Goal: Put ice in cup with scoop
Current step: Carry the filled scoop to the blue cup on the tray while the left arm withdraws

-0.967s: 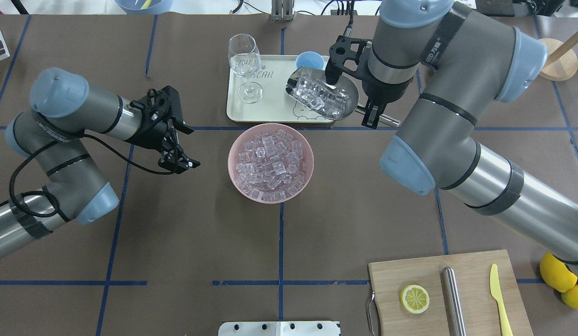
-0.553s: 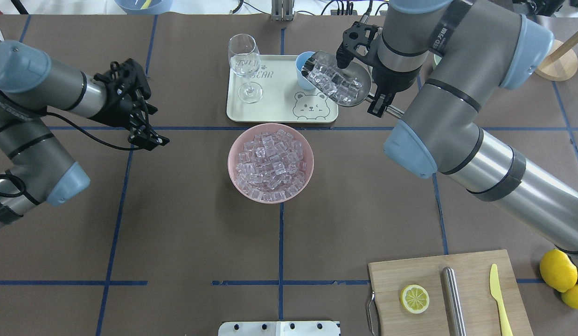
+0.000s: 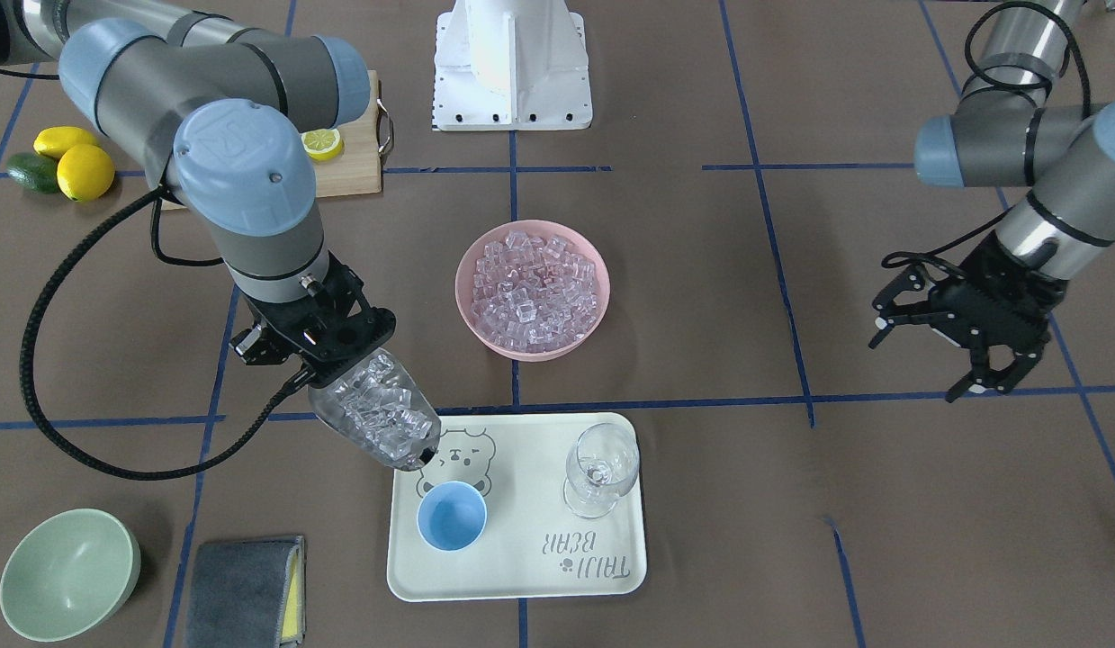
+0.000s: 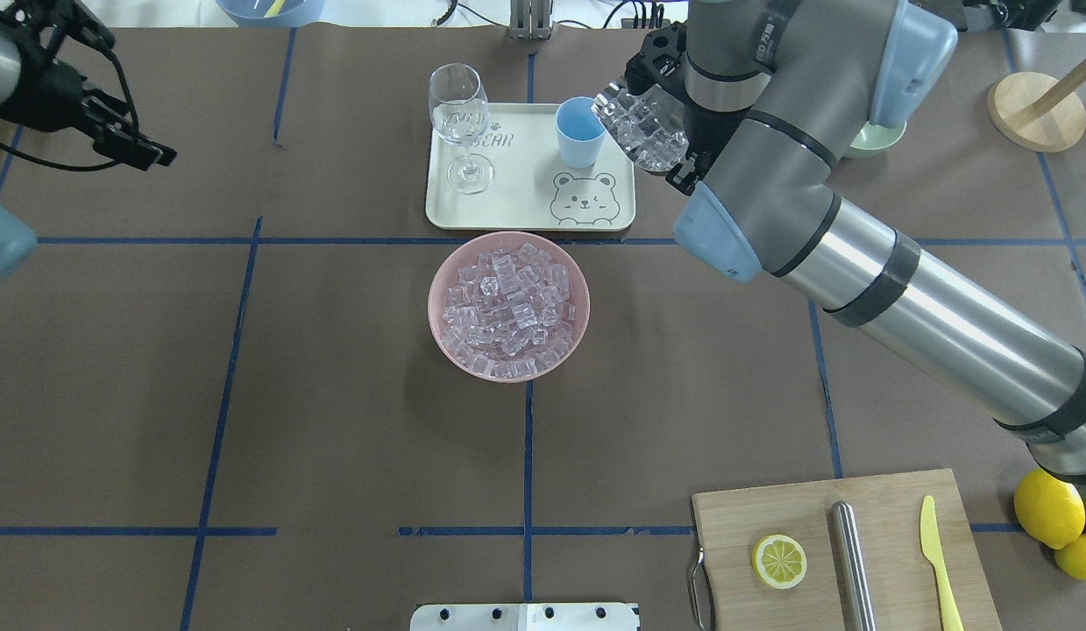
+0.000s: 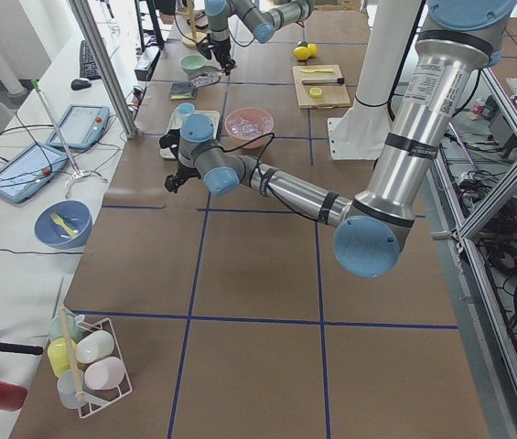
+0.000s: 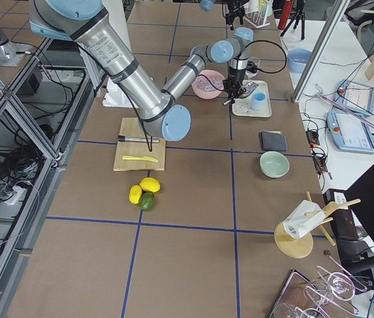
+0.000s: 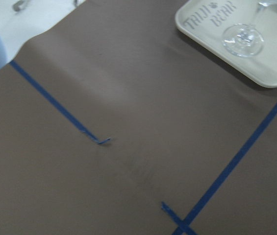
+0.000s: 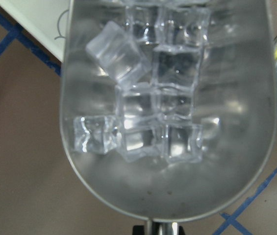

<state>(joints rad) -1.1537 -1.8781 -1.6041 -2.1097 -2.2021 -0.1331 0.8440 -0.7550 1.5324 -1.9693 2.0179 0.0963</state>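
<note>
My right gripper is shut on the handle of the steel scoop, which is tilted mouth-down and holds several ice cubes. The scoop's lip hangs just beside and above the light-blue cup, which stands upright on the cream tray; the cup's inside shows only blue. In the overhead view the scoop is right of the cup. A pink bowl heaped with ice sits in front of the tray. My left gripper is open and empty, far off to the side.
A wine glass stands on the tray's other end. A pale green bowl and a grey cloth lie near the scoop's side. A cutting board bears a lemon slice, a steel cylinder and a yellow knife; lemons lie beside it.
My right arm carried the filled scoop from over the tray back to the cup's right side and tilted it steeper. My left arm drew away to the far left.
</note>
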